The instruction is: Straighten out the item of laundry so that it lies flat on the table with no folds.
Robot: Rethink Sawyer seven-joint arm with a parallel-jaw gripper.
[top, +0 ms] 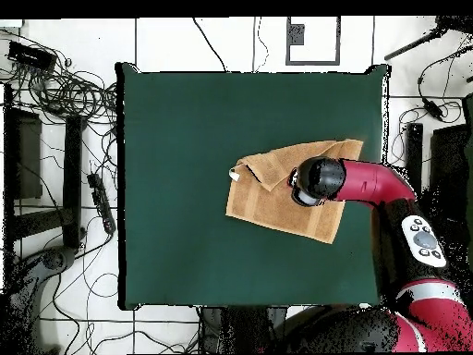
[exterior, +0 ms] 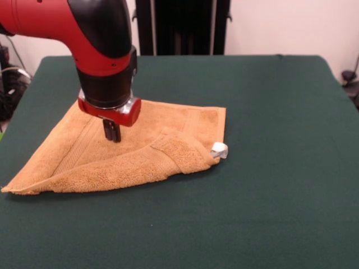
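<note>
The golden-orange towel [exterior: 129, 154] lies on the dark green table [exterior: 269, 112], left of centre in the front view. Its near edge is folded over along a diagonal, with a thick folded strip running to the corner with the small white tag [exterior: 219, 149]. My gripper [exterior: 113, 133] hangs straight down over the towel's left-middle part, its black fingers close together, tips at or just above the cloth. In the overhead view the towel [top: 268, 199] shows with the tag [top: 235, 172] at its left, and the arm's head [top: 314, 180] hides the gripper.
The red and black arm [exterior: 84, 33] comes in from the upper left of the front view. Cables and stands [top: 65, 102] lie on the floor around the table. The robot's base [top: 425, 305] is at the lower right of the overhead view.
</note>
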